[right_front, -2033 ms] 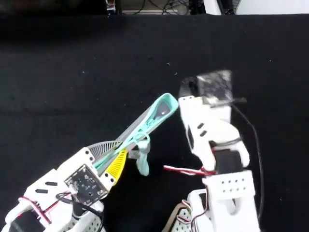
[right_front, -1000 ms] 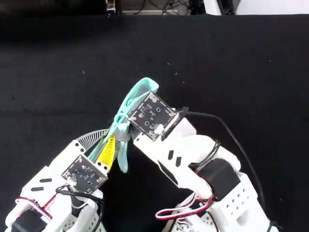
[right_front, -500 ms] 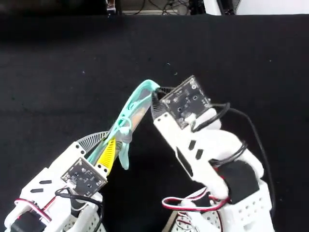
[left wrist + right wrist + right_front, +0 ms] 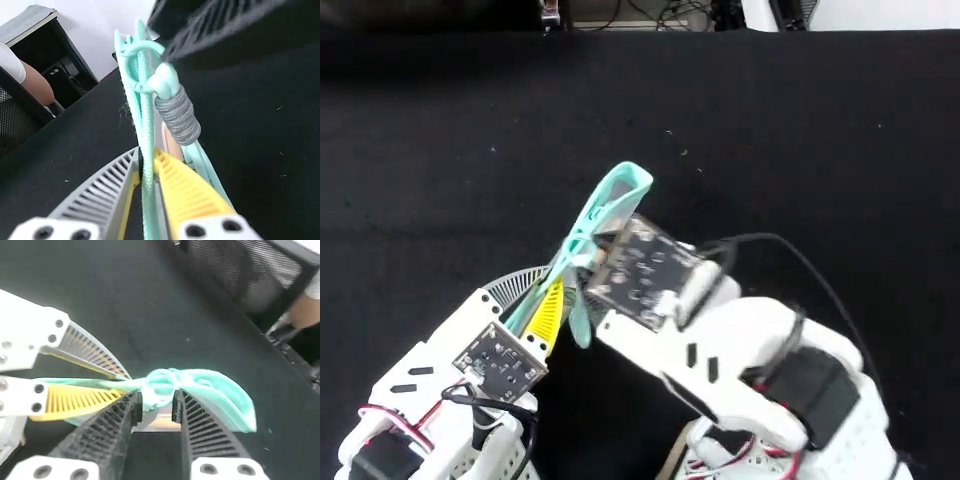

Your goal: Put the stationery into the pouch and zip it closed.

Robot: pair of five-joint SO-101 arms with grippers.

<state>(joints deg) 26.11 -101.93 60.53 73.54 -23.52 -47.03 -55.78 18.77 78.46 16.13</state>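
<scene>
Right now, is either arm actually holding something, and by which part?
The left tool pinches the teal pouch by its near edge. The right tool sits open at the pouch's cord.

A worktop (image 4: pixel 820 120) draped in black cloth spreads wide under the overhead camera, its dark surface dotted here and there with a few pale specks of lint (image 4: pixel 669 132).
</scene>
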